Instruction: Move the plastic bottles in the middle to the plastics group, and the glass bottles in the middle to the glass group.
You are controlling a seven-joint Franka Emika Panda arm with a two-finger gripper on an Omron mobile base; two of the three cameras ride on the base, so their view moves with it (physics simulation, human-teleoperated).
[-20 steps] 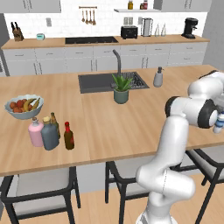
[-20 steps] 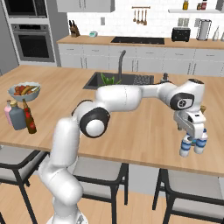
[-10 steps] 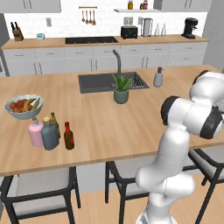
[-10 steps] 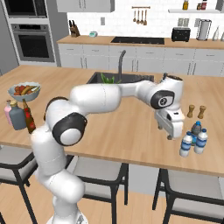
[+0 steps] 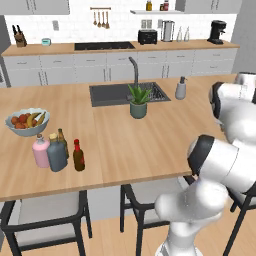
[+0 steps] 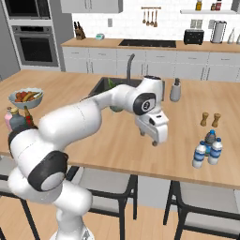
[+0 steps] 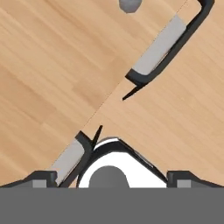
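Observation:
My gripper (image 6: 148,138) hangs open and empty above the bare counter, well left of the plastics group (image 6: 208,150), where three small clear bottles with blue caps stand close together near the front edge. Its dark fingertips (image 7: 42,176) rise wide apart over the counter top in the hand view. At the far left stand the pink bottle (image 5: 41,151), the olive-brown bottle (image 5: 61,137), the grey-blue bottle (image 5: 56,153) with its cork and the dark brown red-capped bottle (image 5: 78,156), all bunched together. The same cluster (image 6: 18,119) shows in the right base view.
A fruit bowl (image 5: 26,120) sits behind the glass bottles. The sink (image 5: 129,93), a potted plant (image 5: 138,102) and a soap dispenser (image 6: 176,90) lie mid-counter. Two brown shakers (image 6: 210,119) stand behind the plastic bottles. Stools (image 7: 159,43) stand below the counter's front edge.
The gripper has drawn away from the plastic bottles, up and to the left over the counter, staying open. The bottles stay where they were.

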